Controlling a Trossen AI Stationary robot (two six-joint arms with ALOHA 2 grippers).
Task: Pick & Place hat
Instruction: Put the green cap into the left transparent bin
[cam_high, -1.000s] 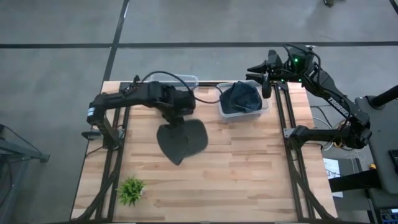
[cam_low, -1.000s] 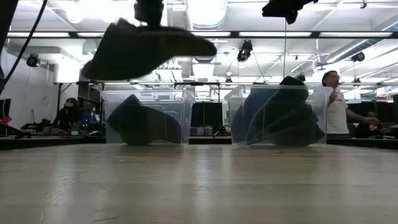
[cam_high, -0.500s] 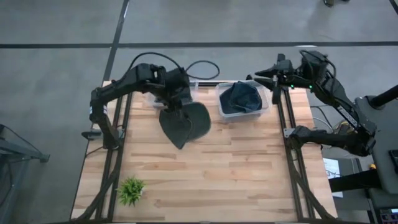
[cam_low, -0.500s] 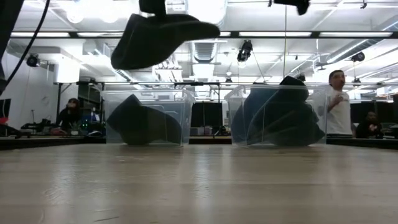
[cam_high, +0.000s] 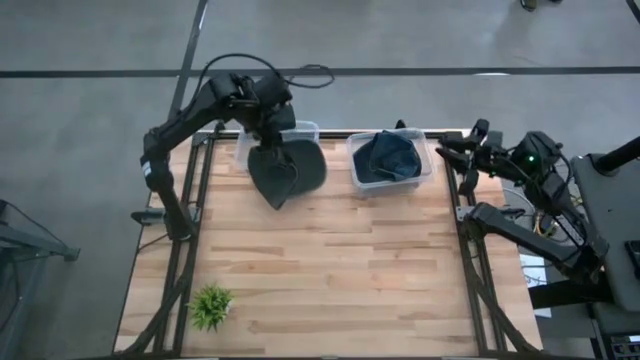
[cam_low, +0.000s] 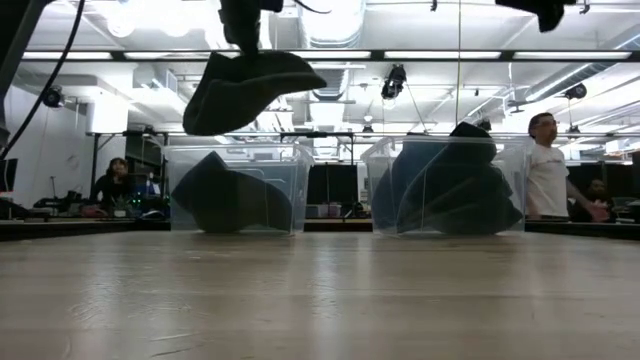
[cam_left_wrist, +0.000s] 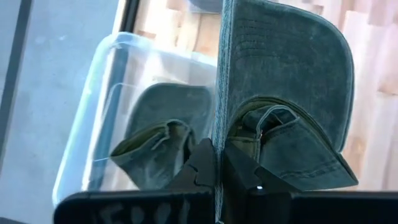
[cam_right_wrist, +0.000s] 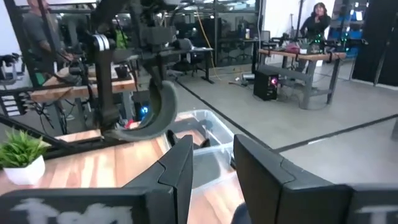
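My left gripper (cam_high: 264, 130) is shut on a dark blue-grey cap (cam_high: 287, 170) and hangs high over the left clear bin (cam_high: 308, 127) at the table's far edge. The low view shows the cap (cam_low: 250, 88) well above that bin (cam_low: 235, 188). The bin holds another dark cap (cam_left_wrist: 158, 134). The right clear bin (cam_high: 425, 172) holds dark caps (cam_high: 388, 158). My right gripper (cam_high: 470, 157) is open and empty, off the table's far right corner. My left gripper pinches the cap's thin edge (cam_left_wrist: 217, 146) between its two fingers (cam_left_wrist: 200, 167), beside the crown's opening (cam_left_wrist: 273, 127). The fingers point down from above. The cap hangs below them, lifted clear of bin and table, its brim (cam_left_wrist: 286, 56) farthest from the fingers.
A small green plant (cam_high: 211, 305) stands near the table's near left corner. The wooden table top (cam_high: 340, 270) lies between it and the bins. People (cam_low: 548, 175) show in the room behind the table.
My left gripper has carried the cap from the table's middle toward the far edge, to above the left bin; the cap stays lifted clear. My right gripper has drawn back from over the right bin toward the table's right edge.
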